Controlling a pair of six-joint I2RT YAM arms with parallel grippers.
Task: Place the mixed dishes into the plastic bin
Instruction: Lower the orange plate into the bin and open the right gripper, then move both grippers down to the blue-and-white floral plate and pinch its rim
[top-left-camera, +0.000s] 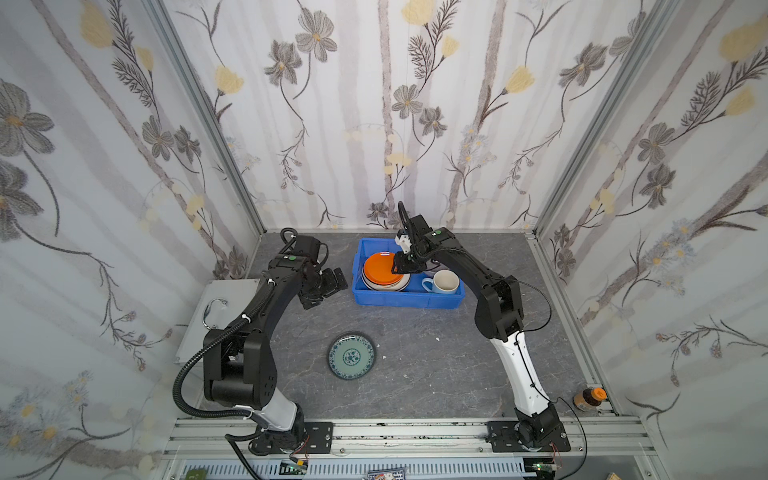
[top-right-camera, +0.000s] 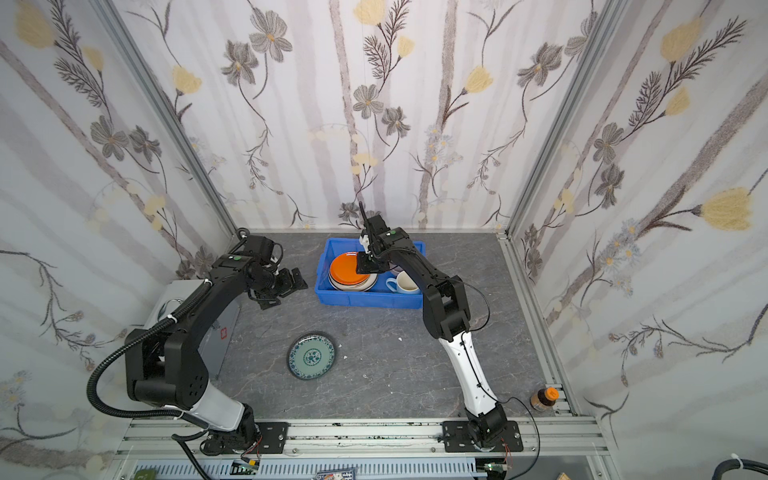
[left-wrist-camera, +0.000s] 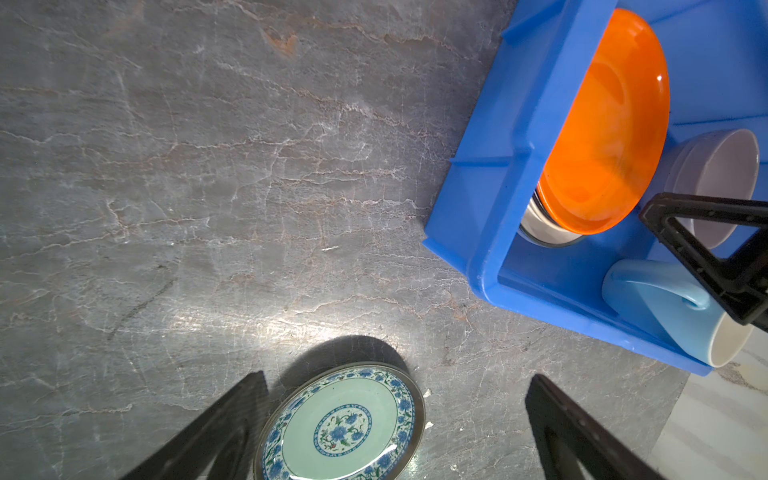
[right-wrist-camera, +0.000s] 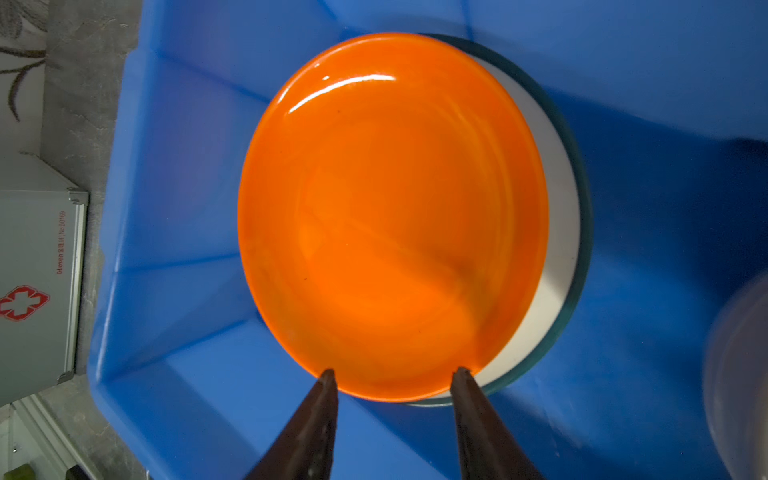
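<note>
The blue plastic bin (top-left-camera: 407, 300) (top-right-camera: 365, 300) (left-wrist-camera: 490, 216) stands at the back of the table. Inside it an orange plate (top-left-camera: 378, 268) (top-right-camera: 345, 268) (right-wrist-camera: 390, 216) tops a stack that includes a white plate with a dark rim (right-wrist-camera: 561, 249). A pale-blue mug (top-left-camera: 442, 282) (left-wrist-camera: 665, 307) and a lilac bowl (left-wrist-camera: 715, 178) share the bin. My right gripper (top-left-camera: 401, 266) (right-wrist-camera: 395, 370) hovers open at the orange plate's near edge, holding nothing. A teal-patterned plate (top-left-camera: 352, 355) (top-right-camera: 311, 355) (left-wrist-camera: 340, 428) lies on the table. My left gripper (top-left-camera: 326, 289) (left-wrist-camera: 397, 376) is wide open and empty, left of the bin.
A silver metal case with a handle (top-left-camera: 224, 307) (right-wrist-camera: 37, 270) lies at the table's left edge under the left arm. A brown bottle with an orange cap (top-left-camera: 590, 398) (top-right-camera: 545, 398) stands at the front right corner. Flowered walls close in three sides.
</note>
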